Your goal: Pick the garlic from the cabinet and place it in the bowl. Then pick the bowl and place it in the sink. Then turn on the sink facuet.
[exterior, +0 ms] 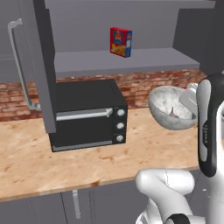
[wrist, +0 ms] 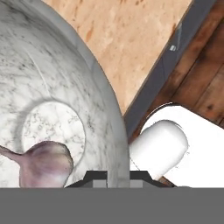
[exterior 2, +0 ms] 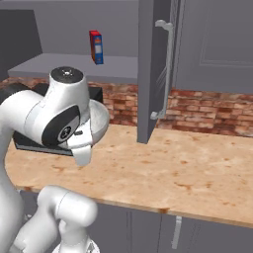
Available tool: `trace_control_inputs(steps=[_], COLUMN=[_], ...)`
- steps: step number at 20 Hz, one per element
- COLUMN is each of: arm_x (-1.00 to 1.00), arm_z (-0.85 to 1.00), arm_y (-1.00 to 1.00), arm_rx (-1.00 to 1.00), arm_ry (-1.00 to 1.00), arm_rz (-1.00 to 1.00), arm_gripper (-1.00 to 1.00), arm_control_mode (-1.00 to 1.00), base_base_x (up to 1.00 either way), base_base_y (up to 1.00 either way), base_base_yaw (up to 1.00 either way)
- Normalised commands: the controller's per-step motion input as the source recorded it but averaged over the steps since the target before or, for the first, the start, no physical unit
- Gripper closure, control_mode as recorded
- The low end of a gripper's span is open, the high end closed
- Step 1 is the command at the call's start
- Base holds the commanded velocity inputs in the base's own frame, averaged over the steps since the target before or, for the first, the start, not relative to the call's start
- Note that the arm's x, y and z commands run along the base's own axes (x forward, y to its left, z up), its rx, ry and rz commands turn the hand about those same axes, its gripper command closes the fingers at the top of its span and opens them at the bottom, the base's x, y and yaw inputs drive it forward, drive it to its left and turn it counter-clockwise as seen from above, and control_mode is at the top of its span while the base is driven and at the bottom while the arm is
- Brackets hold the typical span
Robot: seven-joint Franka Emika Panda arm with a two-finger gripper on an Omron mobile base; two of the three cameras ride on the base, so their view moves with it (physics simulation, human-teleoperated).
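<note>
Wooden counter [exterior: 65, 153] (brick wall [exterior 2: 207, 111] behind).

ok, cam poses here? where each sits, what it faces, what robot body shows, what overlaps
Left base view: behind the arm's left, facing counter, microwave, open cabinet; arm at right.
Right base view: behind the arm's right, facing cabinet door; arm at left.
Hand view: on the hand, looking into the bowl with garlic; the tool is shut on the bowl rim.
Shared: both base views show the bowl and the red-and-blue box.
</note>
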Motion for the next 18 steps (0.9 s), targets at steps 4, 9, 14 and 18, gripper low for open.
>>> trace_control_inputs(steps=[4,9,14,18], arm_x=[-0.32,0.0,0.0,0.0], arm_z=[0.0,-0.01,0.0,0.0], arm_y=[0.0,0.0,0.0,0.0], arm_rx=[0.0,0.0,0.0,0.0], arm_ry=[0.03,0.07,0.0,0.0], arm_rz=[-0.07,0.0,0.0,0.0], arm_gripper=[1.0,1.0,1.0,1.0], arm_control_mode=[-1.0,-1.0,1.0,1.0], base_base_x=[0.0,0.0,-0.78,-0.9], base_base_y=[0.0,0.0,0.01,0.0], base_base_yaw=[0.0,0.0,-0.01,-0.02])
